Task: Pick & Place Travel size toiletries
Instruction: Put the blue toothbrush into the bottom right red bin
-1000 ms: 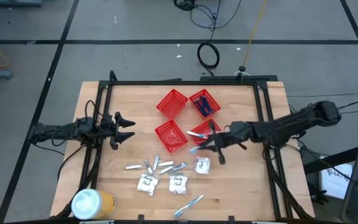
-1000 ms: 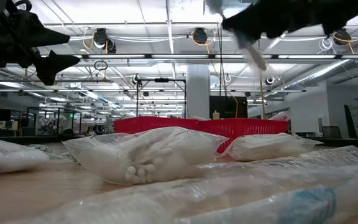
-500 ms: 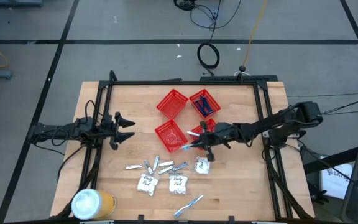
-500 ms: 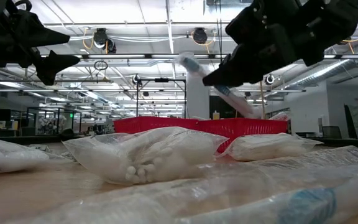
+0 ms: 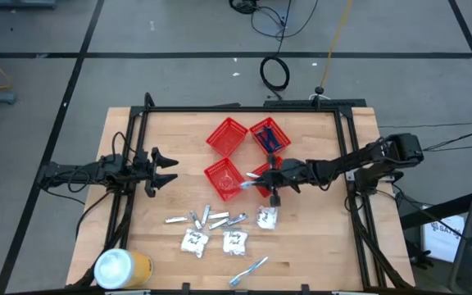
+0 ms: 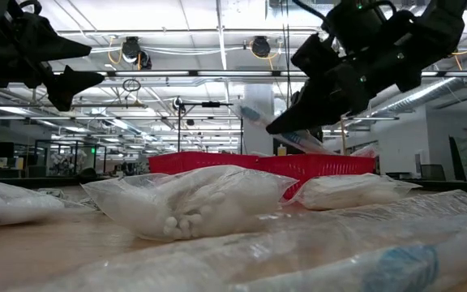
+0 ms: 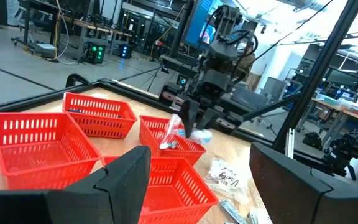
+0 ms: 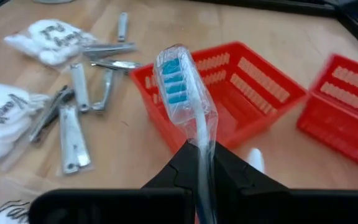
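Now right tool [image 8: 199, 163] grips a wrapped toothbrush [image 8: 180, 87] above red basket [image 8: 241, 99].

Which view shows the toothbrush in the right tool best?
The right wrist view: the wrapped toothbrush, blue bristles up, stands in the middle of the frame. The high view shows a pale sliver by the right tool; the low and left wrist views show it small.

The toothbrush [image 8: 188, 106] has blue bristles and a clear wrap. The baskets [image 5: 227, 134] are red, the sachets [image 5: 234, 240] white with dark print, the can [image 5: 124, 267] yellow with a white lid, the bench [image 5: 318, 238] light wood.
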Available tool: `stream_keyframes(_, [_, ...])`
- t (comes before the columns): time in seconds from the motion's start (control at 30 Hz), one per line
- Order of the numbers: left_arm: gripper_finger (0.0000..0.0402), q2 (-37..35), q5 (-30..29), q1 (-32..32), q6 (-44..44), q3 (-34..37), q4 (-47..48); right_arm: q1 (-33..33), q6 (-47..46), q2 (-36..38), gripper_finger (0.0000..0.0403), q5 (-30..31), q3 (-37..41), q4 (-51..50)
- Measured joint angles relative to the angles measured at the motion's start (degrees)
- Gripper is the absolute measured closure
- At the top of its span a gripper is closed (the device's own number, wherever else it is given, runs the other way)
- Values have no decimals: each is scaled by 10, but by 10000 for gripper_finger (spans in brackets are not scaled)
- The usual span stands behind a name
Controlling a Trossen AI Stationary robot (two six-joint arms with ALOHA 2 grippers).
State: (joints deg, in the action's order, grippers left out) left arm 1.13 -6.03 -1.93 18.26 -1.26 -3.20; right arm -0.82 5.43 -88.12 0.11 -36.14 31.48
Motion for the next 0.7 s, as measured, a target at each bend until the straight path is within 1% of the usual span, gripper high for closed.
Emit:
stream_keyframes(0.3, [131, 0, 0, 0, 0, 0, 0, 16, -32, 0, 390, -1, 55, 22])
stream_keyframes(0.43, [131, 0, 0, 0, 0, 0, 0, 16, -46, 0, 390, 29, 75, 36])
stream_keyframes(0.6, [131, 0, 0, 0, 0, 0, 0, 20, -50, 0, 390, 34, 82, 36])
stream_keyframes(0.7, [131, 0, 0, 0, 0, 0, 0, 20, -50, 0, 388, 49, 82, 36])
